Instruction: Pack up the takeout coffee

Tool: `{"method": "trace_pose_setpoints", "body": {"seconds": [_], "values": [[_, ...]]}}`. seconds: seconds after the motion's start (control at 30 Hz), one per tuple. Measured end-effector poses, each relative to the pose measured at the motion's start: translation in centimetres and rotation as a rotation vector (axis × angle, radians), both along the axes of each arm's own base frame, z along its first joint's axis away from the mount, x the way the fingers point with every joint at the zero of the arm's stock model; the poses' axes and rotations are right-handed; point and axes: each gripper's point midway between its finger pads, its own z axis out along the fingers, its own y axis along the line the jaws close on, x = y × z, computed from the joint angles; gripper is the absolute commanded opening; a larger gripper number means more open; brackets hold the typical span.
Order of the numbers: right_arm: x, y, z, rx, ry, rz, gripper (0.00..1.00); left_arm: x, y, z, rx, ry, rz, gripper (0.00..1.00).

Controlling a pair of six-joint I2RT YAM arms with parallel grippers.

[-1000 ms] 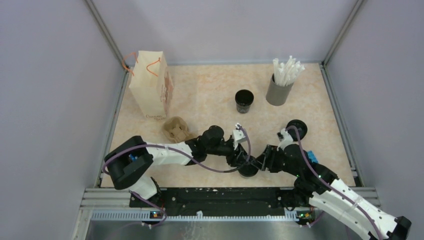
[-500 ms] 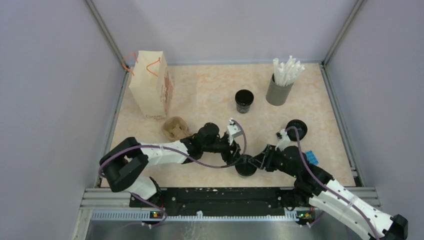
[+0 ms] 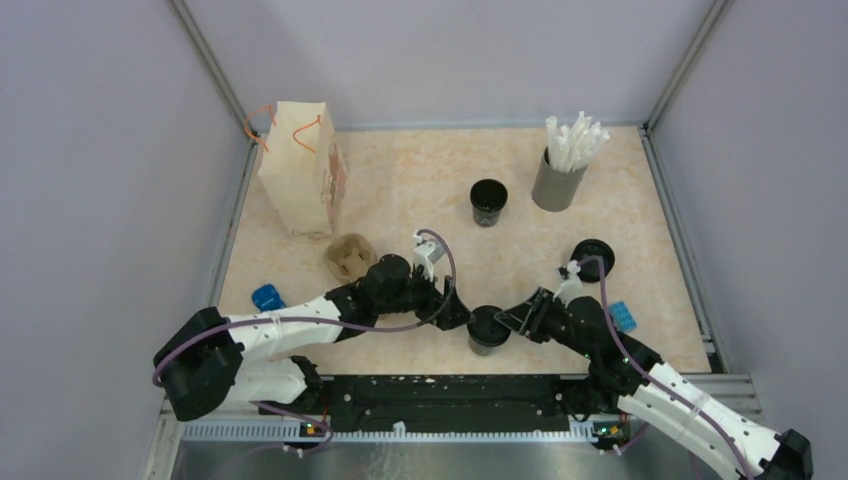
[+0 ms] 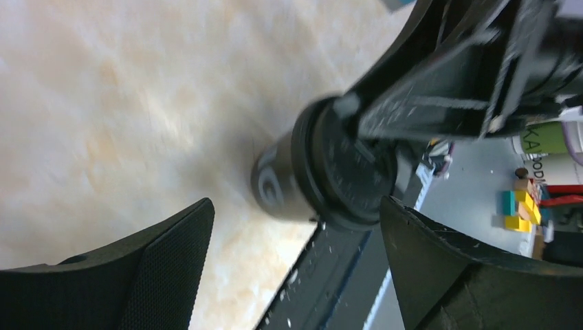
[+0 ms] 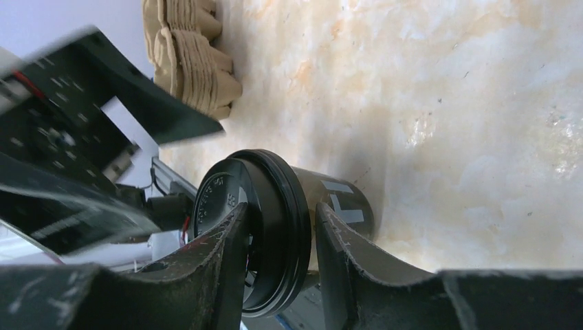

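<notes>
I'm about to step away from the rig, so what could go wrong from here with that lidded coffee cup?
The right gripper seems to pinch the cup at its lid, so the lid may pop off or the cup slip when lifted. The left gripper hangs open close beside the cup and could knock it. The cup stands near the table's front edge, so a knock might send it off.

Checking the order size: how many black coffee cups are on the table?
2. One lidded cup by the front edge, gripped by the right pincer; one open cup farther back, left of the straw holder. None seems hidden.
</notes>
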Motion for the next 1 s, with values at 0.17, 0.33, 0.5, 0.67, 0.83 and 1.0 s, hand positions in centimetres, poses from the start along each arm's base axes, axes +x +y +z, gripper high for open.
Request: {"method": "trace_pose_setpoints", "body": {"seconds": [0.17, 0.33, 0.5, 0.67, 0.83, 1.0], "values": [[0.6, -0.1, 0.0, 0.009, 0.014, -0.04, 0.37, -3.1, 0.7, -3.6, 0.04, 0.173, 0.04, 0.95], [0.9, -0.3, -0.1, 0.008, 0.015, -0.065, 0.37, -3.4, -0.4, -2.6, -0.039, 0.226, 0.078, 0.95], [0.9, -0.2, -0.1, 0.006, 0.013, -0.065, 0.37, -3.8, -1.6, -2.3, -0.08, 0.272, 0.106, 0.94], [0.7, -0.1, -0.1, 0.006, 0.011, -0.057, 0.37, -4.1, -2.2, -2.9, -0.083, 0.314, 0.14, 0.87], [0.6, 0.0, -0.1, 0.003, 0.008, -0.055, 0.39, -4.5, -2.9, -3.1, -0.096, 0.338, 0.155, 0.67], [1.0, -0.3, 0.1, -0.007, -0.01, -0.072, 0.44, -4.1, -3.6, -2.8, -0.087, 0.288, 0.137, 0.56]]}}
